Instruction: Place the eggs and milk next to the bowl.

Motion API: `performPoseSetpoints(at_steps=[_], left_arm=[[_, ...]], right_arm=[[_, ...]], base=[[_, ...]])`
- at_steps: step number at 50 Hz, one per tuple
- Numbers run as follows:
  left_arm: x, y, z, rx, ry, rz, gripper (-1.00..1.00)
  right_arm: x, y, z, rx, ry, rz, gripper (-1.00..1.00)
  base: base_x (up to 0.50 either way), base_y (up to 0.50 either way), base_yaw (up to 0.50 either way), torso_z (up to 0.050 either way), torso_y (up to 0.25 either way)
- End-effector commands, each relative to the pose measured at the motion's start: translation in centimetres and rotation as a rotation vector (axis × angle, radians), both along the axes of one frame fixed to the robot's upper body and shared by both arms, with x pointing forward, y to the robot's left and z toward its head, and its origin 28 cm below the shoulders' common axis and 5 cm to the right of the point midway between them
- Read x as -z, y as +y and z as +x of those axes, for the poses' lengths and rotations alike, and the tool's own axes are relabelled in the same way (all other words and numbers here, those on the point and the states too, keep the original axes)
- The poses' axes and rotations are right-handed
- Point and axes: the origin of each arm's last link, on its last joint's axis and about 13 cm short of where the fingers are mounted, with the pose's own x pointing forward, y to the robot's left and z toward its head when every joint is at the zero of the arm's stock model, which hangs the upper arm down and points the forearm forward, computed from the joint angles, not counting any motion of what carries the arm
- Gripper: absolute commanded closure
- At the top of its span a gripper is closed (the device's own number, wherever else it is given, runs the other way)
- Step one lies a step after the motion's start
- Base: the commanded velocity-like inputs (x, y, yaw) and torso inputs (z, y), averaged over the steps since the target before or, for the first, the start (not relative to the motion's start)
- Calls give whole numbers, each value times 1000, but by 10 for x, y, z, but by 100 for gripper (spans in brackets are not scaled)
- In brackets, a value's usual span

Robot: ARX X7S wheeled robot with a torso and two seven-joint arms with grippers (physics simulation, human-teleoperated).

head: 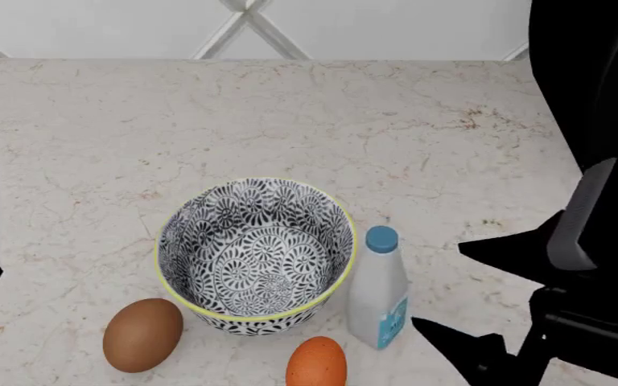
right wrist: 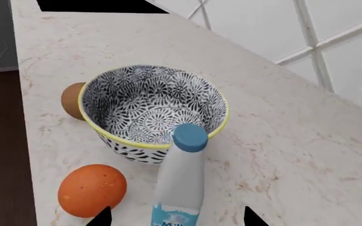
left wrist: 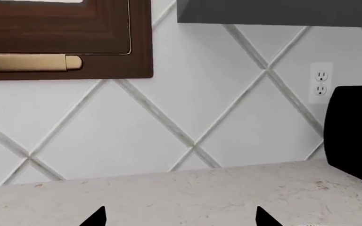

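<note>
Speckled stone counter (head: 287, 121), white diamond-tile wall (left wrist: 137, 136), wood cabinet (left wrist: 61, 33)

The bowl (head: 255, 256) is seen from above by the head view and closely by the right wrist (shared ground); the backsplash (left wrist: 187, 117) is faced by the left wrist.

In the head view, the orange egg (head: 317, 363) is cut off at the bottom edge. The bowl (right wrist: 153, 111) hides most of the brown egg (right wrist: 71, 100) in the right wrist view, where the milk (right wrist: 180, 186) loses its base below the frame.
</note>
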Motion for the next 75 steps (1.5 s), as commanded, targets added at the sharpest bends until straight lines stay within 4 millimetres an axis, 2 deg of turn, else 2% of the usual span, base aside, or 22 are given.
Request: performPoseSetpoints(at_steps=[1,14,27,36,50,58,67,75], left_arm=[[-6,3,3,8,-40,-25,-100],[-12,1,5,9,-71,-32,-100],[-19,15,-6,-37,-94,-22,-100],[-33,25,-21,-85,-133,-16,-100],[-36,45,-57,-188,-176,-22,-100],[-38,52,-87,-236,-190,-18,-100],[-41,55,-109,-266,-207,-13,-100],[-36,59,-133,-298,-222,-34,-100]], right_arm=[[-13,-8,-28,74,-84,33,-100],[-31,-12,-45,247,-279,90,-100],[-44,-18,-76,387,-360,98,-100],[-51,-20,-94,489,-402,103,-100],[-49,-23,-122,567,-427,124,-100],[-46,-21,-135,594,-441,140,-100],[-44,-20,-165,650,-486,173,-100],[-39,-16,-195,670,-516,196,-100]], base=[[0,0,0,0,0],[0,0,0,0,0],[0,0,0,0,0],[0,0,0,0,0],[0,0,0,0,0],[0,0,0,0,0],[0,0,0,0,0],[0,0,0,0,0]])
